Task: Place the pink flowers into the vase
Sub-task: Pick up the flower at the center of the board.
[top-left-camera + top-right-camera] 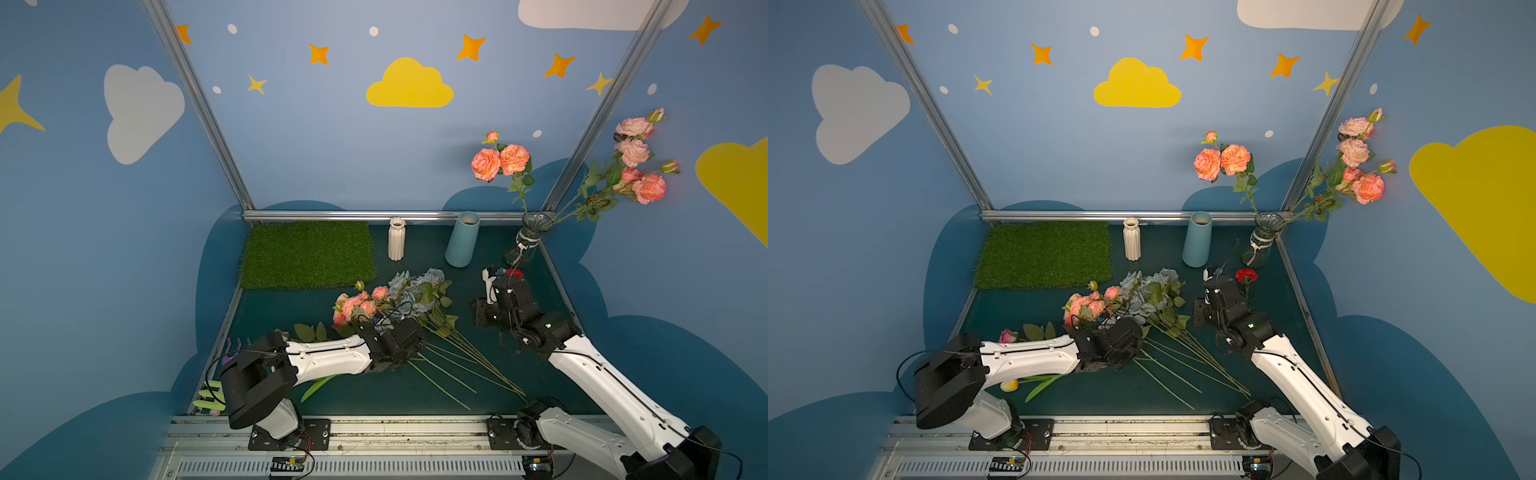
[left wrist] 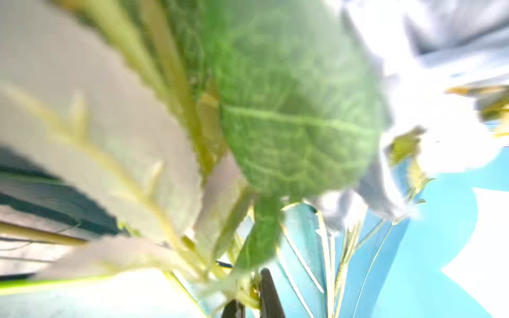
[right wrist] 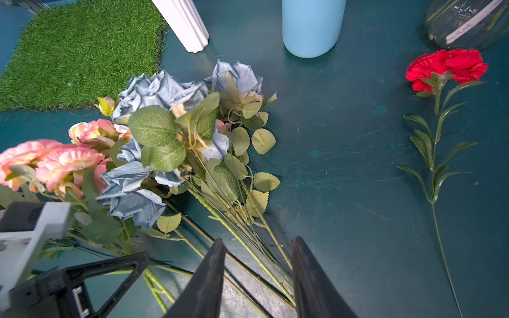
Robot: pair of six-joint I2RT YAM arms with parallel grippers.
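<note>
Now: pink bunch gripped, vase in far corner

The left hand is seen closed on thin green stems in its wrist view. In both top views it is buried under the pink flowers, which lie mid-desk pressed against the blue roses. More pink flowers are already held in the glass vase, which is set in the far right corner of the desk, hard by the rails. The right hand is held open and empty, with rose stems seen beneath it. Bare desk is left between those stems and the carnation. Along the far edge a mat, a white vase and a blue vase are ranged.
</note>
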